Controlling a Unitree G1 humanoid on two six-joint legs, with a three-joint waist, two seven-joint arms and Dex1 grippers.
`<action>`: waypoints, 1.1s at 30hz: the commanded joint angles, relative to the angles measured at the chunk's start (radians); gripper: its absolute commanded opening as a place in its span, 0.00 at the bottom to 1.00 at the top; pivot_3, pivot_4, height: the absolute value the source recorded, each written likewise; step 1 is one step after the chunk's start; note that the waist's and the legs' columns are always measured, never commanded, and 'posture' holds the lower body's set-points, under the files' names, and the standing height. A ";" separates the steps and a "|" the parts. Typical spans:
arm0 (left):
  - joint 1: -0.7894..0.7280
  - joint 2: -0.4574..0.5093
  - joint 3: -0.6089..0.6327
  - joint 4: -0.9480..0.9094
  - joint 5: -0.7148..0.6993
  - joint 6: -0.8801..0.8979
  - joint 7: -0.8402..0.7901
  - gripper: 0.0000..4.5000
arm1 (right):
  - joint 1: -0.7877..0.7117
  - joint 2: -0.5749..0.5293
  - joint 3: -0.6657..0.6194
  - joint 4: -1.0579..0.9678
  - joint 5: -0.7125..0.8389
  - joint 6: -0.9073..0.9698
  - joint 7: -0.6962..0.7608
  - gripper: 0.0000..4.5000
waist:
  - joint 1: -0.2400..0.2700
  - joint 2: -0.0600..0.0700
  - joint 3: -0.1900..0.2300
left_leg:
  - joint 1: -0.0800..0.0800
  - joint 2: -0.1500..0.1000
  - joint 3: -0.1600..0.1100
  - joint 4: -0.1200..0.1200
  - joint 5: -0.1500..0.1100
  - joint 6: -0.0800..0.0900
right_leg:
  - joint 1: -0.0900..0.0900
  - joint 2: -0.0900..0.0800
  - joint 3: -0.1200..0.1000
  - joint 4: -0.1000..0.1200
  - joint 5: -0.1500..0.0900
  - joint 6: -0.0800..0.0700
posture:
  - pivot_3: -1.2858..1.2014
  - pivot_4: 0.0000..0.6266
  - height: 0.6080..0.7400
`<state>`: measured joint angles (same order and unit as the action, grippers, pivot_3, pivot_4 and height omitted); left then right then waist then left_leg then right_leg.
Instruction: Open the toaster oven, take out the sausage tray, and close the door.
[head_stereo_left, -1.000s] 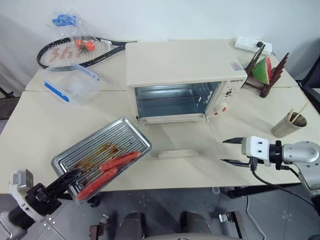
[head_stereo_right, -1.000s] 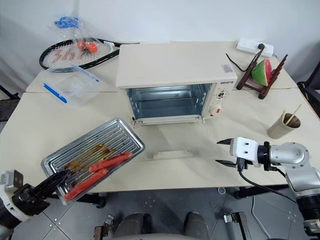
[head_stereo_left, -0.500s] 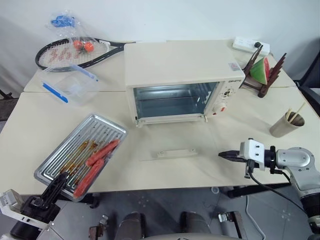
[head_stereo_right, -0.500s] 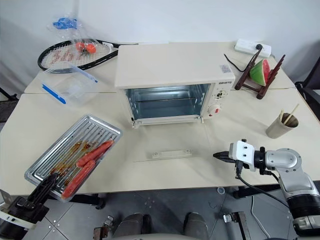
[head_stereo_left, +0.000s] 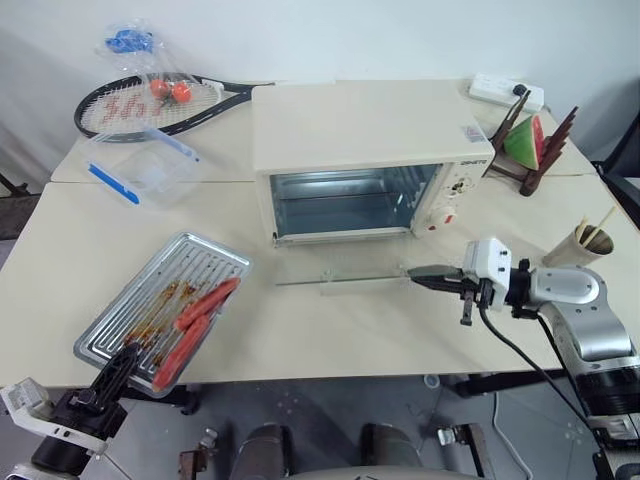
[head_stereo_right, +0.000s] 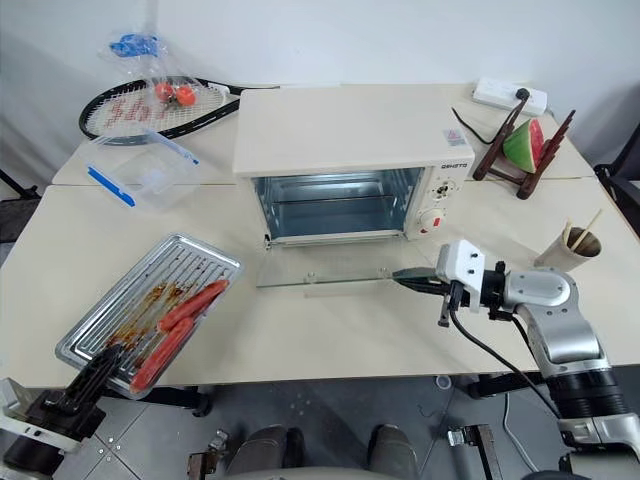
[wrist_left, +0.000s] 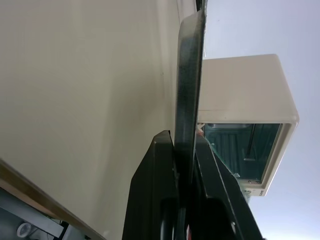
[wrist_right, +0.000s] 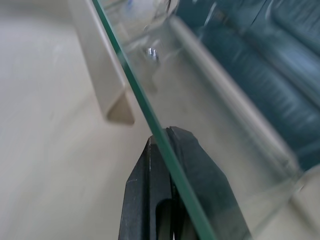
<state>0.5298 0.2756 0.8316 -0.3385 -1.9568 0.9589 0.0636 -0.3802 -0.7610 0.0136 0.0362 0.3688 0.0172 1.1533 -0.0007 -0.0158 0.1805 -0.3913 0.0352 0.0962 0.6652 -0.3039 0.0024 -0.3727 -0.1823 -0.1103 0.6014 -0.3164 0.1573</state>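
Door (head_stereo_right: 330, 268) of the toaster oven (head_stereo_left: 365, 160) has lifted off the desk (head_stereo_left: 330, 330): your right gripper (head_stereo_right: 400, 277), closed, pushes its glass up from below, so closing is underway. Your left gripper (head_stereo_left: 118, 365) still clamps the sausage tray (head_stereo_left: 165, 313), now resting at the desk's near-left edge.

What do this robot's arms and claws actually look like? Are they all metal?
The right arm is rounded silver-grey metal with a black ring at the wrist, then a white boxy block. A black cable loops beneath it. The right claw and left claw each have two slim black fingers; the left wrist also carries a white block.
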 joint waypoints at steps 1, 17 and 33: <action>0.000 -0.004 0.007 -0.016 -0.015 0.001 -0.001 0.00 | -0.053 0.001 -0.053 -0.053 0.045 0.052 -0.025 0.01 | 0.000 0.000 0.000 | 0.000 0.000 0.000 0.000 0.000 0.000 | 0.000 0.000 0.000 0.000 0.000 0.000 | 0.52 0.24 1.00; 0.031 0.056 -0.029 0.008 -0.015 0.062 -0.044 0.00 | -0.288 0.028 -0.060 0.054 0.015 0.059 -0.051 0.01 | -0.003 0.000 0.000 | -0.001 0.000 0.001 0.000 -0.001 0.000 | -0.001 0.000 0.000 0.000 0.000 0.000 | 0.52 0.24 1.00; -0.262 0.490 -0.313 0.293 -0.015 0.326 -0.165 0.00 | -0.092 -0.159 -0.080 -0.196 0.070 0.272 0.061 0.01 | 0.004 0.001 0.001 | -0.002 0.000 0.000 -0.001 -0.001 0.000 | -0.003 0.000 0.000 0.004 0.000 0.000 | 0.52 0.24 1.00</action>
<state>0.3150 0.7434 0.5673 -0.0606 -1.9557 1.2609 -0.0814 -0.4810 -0.8962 -0.0320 -0.1182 0.4296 0.2853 1.2083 0.0029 -0.0147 0.1813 -0.3935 0.0351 0.0966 0.6638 -0.3049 0.0026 -0.3758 -0.1819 -0.1106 0.6060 -0.3165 0.1571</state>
